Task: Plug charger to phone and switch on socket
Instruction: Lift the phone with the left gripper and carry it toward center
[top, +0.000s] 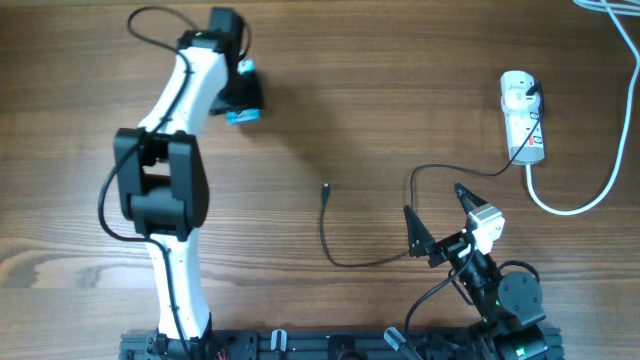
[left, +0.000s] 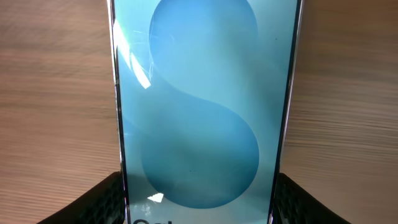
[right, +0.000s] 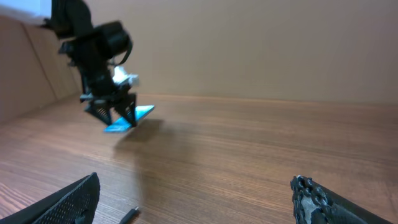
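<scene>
Overhead, I see the left gripper (top: 240, 95) left of the table's centre, closed on the phone (top: 241, 116). The right gripper (top: 433, 200) stands wide open and holds nothing. Beside it the charger (top: 327, 235) runs to the socket (top: 522, 118).

In the left wrist view, the fingers (left: 93, 199) press the long edges of the phone (left: 199, 112).

In the right wrist view, the phone (right: 127, 119) hangs tilted above the wood.

A brown wood-grain table (top: 330, 80) spans every view.
</scene>
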